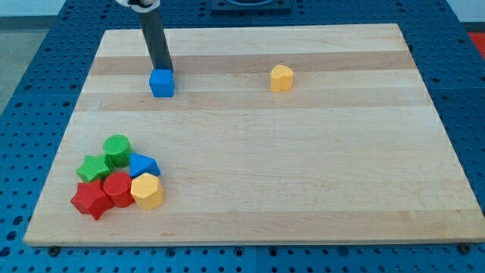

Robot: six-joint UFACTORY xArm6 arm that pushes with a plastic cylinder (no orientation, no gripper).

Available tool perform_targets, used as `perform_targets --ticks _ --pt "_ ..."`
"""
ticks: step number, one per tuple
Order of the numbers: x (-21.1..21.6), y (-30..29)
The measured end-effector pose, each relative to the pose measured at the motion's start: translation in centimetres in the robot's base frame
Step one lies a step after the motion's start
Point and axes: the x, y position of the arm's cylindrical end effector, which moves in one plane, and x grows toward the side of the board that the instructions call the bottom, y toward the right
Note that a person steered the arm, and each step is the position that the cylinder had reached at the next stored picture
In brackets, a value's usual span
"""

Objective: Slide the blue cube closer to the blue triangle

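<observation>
The blue cube (161,83) sits on the wooden board near the view's top left. My tip (161,70) is right behind it, touching its top-side edge; the dark rod rises from there toward the view's top. The blue triangle (143,165) lies at the view's bottom left, on the right side of a cluster of blocks, well below the cube.
The cluster holds a green cylinder (117,149), a green star (94,167), a red cylinder (117,186), a red star (91,200) and a yellow hexagon (147,190). A second yellow block (281,78) stands alone at the view's top, right of centre. The board (303,167) ends on blue perforated table.
</observation>
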Motion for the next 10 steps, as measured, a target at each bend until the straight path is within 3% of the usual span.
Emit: perform_targets --ticks 4,10 --pt "9.1 0.0" --pt "13.1 2.5"
